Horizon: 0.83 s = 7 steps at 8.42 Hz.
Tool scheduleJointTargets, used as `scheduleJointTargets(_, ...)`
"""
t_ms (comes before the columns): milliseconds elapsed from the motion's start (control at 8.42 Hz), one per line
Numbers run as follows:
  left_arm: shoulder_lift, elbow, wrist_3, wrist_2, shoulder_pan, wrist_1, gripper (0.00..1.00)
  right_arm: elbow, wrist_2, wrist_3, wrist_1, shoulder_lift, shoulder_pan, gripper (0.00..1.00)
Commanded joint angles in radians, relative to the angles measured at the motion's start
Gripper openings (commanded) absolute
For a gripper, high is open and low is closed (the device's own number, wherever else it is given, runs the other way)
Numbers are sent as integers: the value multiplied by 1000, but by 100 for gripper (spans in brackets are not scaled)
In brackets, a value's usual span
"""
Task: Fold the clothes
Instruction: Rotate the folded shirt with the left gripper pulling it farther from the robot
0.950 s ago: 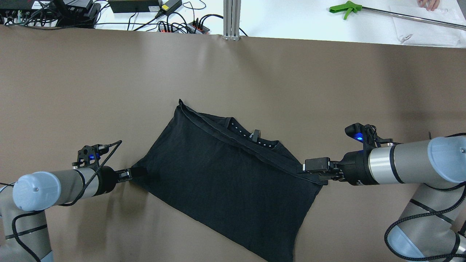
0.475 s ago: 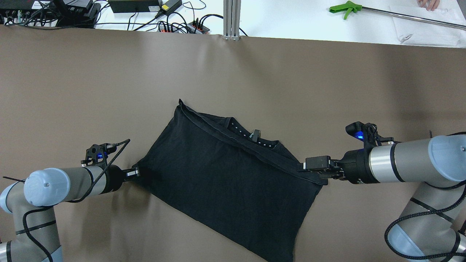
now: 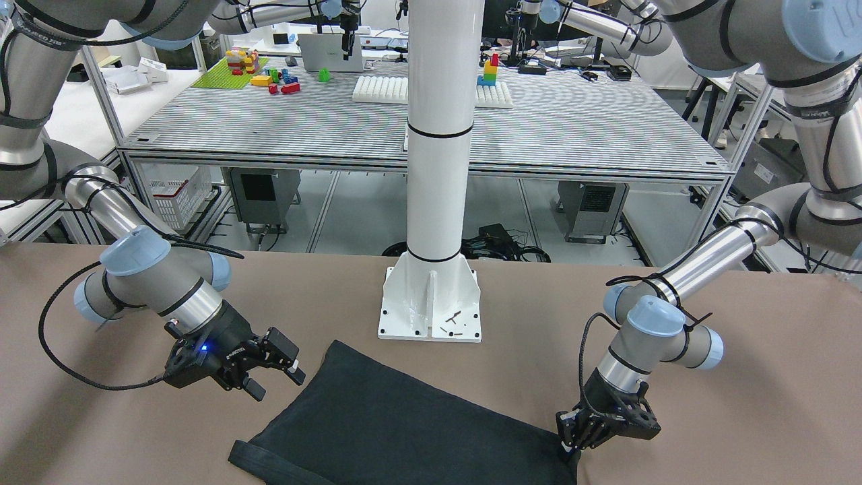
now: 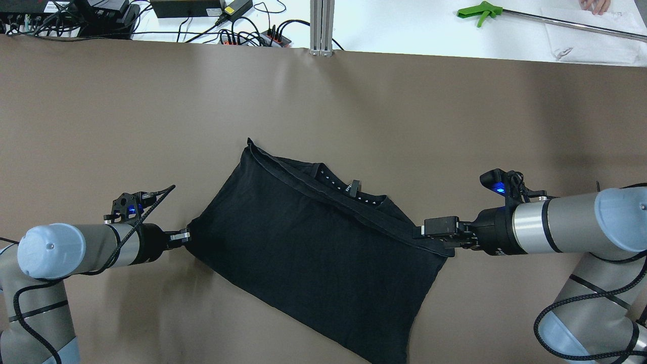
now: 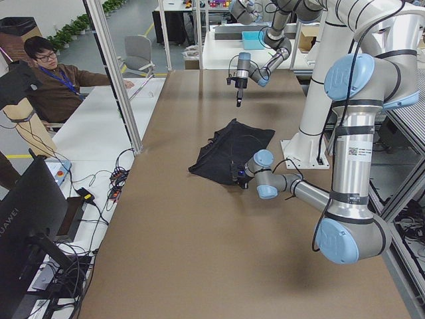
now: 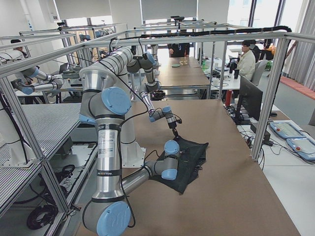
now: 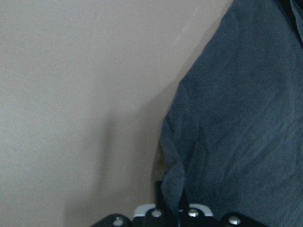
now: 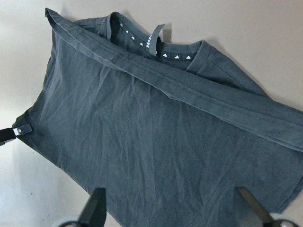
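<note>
Black soft garment [image 4: 313, 242]: roughly rectangular, faint creases, thick hem band [image 8: 189, 87].

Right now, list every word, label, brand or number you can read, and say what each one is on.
"HUAWEI": on the back of the black monitor.
Label on the left arm: too small to read.
Print on the right gripper: blurred, unreadable.
White marks in the collar of the black garment: too small to read as letters.
</note>
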Motion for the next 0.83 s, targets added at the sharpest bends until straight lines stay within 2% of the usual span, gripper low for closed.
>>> scheduleJointTargets(0,-63,-83,43,0,-7,224,0,-1,-1,-2,0,0,0,94)
scheduleJointTargets(238,-180,-49,82,3,-70,349,0,1,-2,-2,0,0,0,94)
scheduleJointTargets(356,-229,2,109,2,-110,352,0,1,-4,-2,0,0,2,94)
scheduleJointTargets(713,-451,273,113,5,-213,338,0,-1,-2,-2,2,-2,15,94)
